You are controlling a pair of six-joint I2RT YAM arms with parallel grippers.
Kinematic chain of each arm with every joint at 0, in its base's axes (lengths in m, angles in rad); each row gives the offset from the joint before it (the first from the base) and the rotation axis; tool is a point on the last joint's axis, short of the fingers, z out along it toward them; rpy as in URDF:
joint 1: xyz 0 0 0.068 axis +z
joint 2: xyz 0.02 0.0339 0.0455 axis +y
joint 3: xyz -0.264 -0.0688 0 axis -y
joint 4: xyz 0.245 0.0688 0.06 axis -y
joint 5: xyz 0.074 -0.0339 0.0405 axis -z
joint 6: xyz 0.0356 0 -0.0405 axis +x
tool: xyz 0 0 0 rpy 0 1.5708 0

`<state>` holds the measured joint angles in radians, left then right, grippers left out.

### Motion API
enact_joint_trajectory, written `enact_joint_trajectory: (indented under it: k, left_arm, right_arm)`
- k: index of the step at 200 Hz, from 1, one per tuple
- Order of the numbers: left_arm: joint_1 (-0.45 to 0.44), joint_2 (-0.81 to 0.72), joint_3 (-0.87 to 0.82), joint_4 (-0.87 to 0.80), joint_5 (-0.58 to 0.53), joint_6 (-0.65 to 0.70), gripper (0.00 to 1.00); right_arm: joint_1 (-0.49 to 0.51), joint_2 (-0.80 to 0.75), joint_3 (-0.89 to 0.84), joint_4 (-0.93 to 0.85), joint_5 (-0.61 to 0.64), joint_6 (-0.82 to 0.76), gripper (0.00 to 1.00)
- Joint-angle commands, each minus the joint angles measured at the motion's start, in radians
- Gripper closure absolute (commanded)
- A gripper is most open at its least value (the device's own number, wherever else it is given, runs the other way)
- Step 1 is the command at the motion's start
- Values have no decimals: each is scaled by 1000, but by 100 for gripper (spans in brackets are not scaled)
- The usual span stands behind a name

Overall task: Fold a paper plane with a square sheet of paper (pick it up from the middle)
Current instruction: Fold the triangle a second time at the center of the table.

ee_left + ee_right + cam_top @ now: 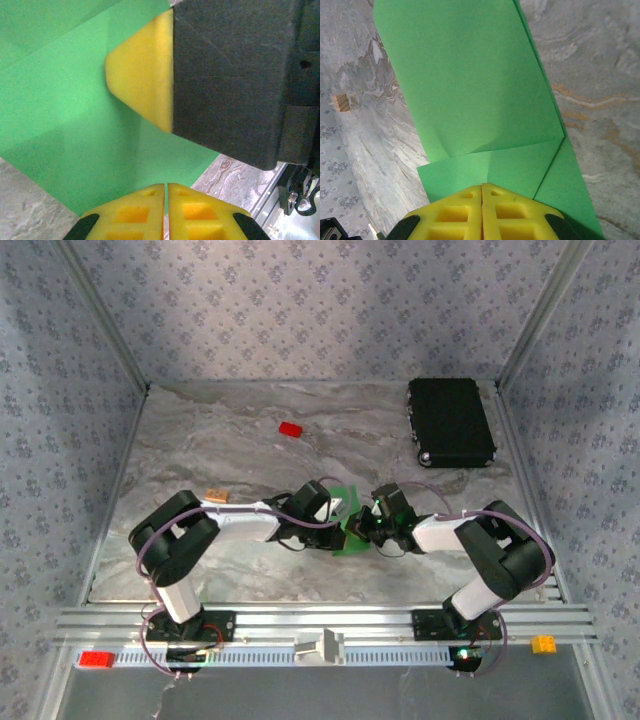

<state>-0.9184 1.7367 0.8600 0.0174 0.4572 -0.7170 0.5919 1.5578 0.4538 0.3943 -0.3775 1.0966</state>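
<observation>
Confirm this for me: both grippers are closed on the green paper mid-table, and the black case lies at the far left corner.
Not quite. The black case lies at the far right corner, as the top external view shows. The rest holds: the left gripper and right gripper are closed on the green paper mid-table.

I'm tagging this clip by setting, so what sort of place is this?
Probably a robot lab test cell: a left arm and right arm mounted on an aluminium rail, a marble-look table, wallpapered panels enclosing it.
</observation>
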Motion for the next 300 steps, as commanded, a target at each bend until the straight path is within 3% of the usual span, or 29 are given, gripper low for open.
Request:
enact_joint_trajectory:
  k: [1,46,137,300]
  left_arm:
    - [-8,13,23,35,17,-7,90]
    - [-9,22,14,47,-9,-3,89]
    - [-16,32,-56,92,41,-49,90]
    - [-38,-72,-159,16,23,-64,91]
  right_arm:
    - [6,14,-32,-83,48,12,92]
    - [6,14,-31,-83,46,11,92]
    - [2,17,-27,-94,43,3,91]
    - [-7,0,-26,-118,44,-7,90]
